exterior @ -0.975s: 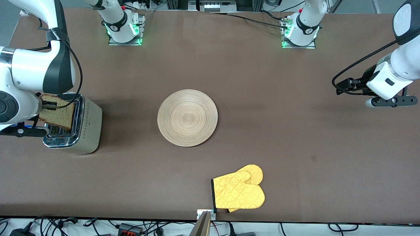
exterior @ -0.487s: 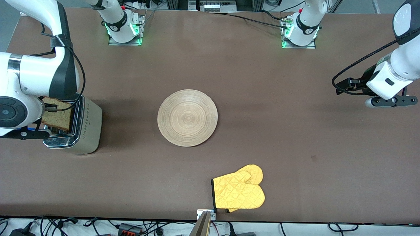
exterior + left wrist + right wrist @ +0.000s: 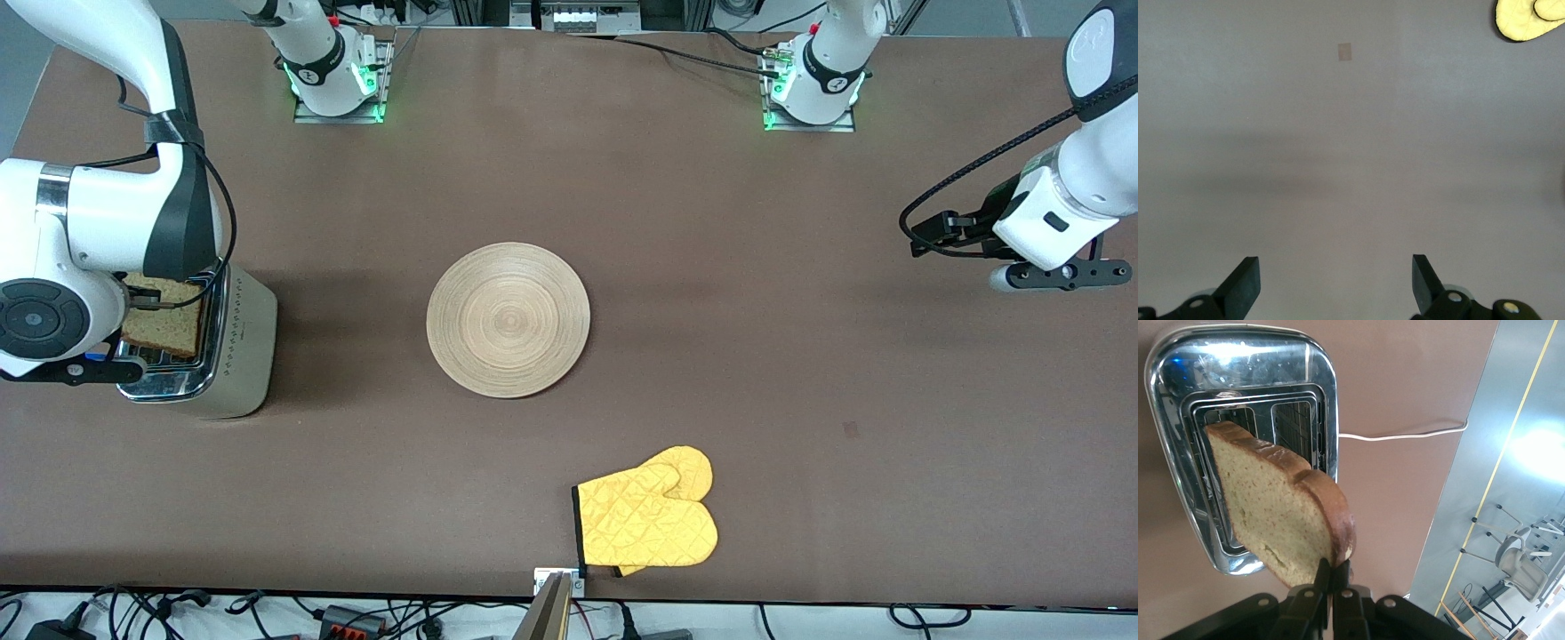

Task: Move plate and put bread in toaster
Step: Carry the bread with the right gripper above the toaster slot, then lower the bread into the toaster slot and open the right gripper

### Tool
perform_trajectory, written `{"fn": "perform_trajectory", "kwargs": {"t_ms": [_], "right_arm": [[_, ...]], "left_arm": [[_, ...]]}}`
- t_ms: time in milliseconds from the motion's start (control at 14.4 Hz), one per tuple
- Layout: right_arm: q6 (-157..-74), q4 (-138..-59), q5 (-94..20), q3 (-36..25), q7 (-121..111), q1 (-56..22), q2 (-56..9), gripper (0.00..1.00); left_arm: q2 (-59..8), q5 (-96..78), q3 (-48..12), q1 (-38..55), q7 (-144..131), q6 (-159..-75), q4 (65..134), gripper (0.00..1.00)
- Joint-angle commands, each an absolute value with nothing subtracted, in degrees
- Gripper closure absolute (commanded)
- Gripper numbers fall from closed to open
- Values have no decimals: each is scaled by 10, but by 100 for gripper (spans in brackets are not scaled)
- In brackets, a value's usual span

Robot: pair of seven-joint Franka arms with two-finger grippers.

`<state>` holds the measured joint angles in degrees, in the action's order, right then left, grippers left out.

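From the front camera, the large round light-wood plate (image 3: pixel 508 320) with its ring grain lies flat near the middle of the brown table (image 3: pixel 711 267), and I place everything else by it. The shiny silver-and-beige toaster (image 3: pixel 200 345) stands well apart from the plate, toward the right arm's end of the table. The right gripper (image 3: pixel 142 297) hangs over the toaster's chrome top, pinched shut on the squarish slice of pale brown bread (image 3: pixel 165 318), which hangs on edge over the dark slots with its lower part down at them. A yellow quilted oven mitt (image 3: pixel 647 520) lies nearer to the camera than the plate, close to the table's edge. The left gripper (image 3: pixel 1060 274) waits in the air over bare table, well apart from the plate toward the left arm's end.

In the left wrist view, the left gripper (image 3: pixel 1336 280) has its two dark fingers spread wide with nothing between them, only bare table below. A corner of the oven mitt (image 3: pixel 1528 19) shows at the edge.

In the right wrist view, the right gripper (image 3: pixel 1332 587) clamps the bread (image 3: pixel 1275 513) by its darker crust. The slice hangs tilted directly above the toaster (image 3: pixel 1238 360), across its slot openings. The toaster's white power cord (image 3: pixel 1405 435) trails away over the table.
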<state>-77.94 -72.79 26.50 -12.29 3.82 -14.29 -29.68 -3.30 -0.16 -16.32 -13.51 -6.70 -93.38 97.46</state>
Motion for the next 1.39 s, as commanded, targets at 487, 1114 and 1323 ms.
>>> {"fn": "perform_trajectory", "kwargs": {"t_ms": [487,1114,1323], "right_arm": [[-760,-738,274,-123,29,-146,-287,100],[-787,-754,267,-123,34,-144,-298,100],[-802,-758,267,-123,35,-142,-298,100]], "left_arm": [[-33,-22,-162,-139,-75,-920,963,0],[-31,-11,-165,-139,-75,-923,969,0],[-29,-11,-167,-139,-76,-922,969,0]]}}
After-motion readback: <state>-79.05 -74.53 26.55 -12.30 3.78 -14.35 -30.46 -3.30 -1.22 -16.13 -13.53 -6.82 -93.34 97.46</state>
